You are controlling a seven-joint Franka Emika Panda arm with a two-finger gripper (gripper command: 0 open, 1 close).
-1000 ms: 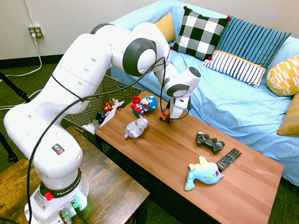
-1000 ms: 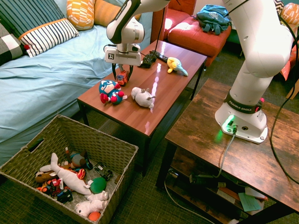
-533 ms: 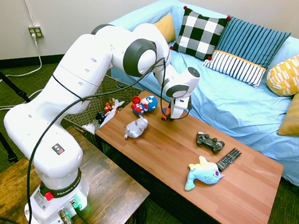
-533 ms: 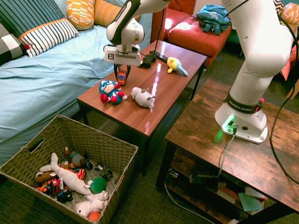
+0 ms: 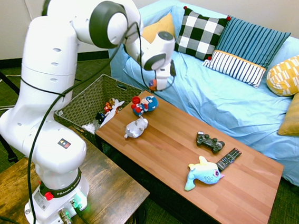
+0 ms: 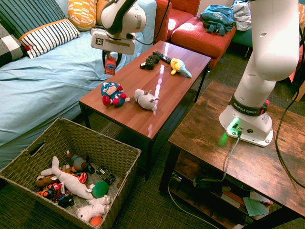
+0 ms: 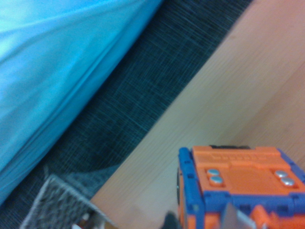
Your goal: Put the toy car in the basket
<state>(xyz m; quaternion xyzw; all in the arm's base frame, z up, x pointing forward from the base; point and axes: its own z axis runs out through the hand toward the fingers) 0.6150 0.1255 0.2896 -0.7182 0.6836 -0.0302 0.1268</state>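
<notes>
My gripper pinches the toy car by its sides, aloft over the counter edge beside the sofa; light, rigid plastic, likely slippery, so I grip squarely.

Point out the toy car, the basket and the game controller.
toy car (image 6: 110,64), second exterior view, orange body below the pincer.
basket (image 6: 97,146), second exterior view, near woven wall.
game controller (image 5: 210,142), first exterior view, dark middle.
</notes>
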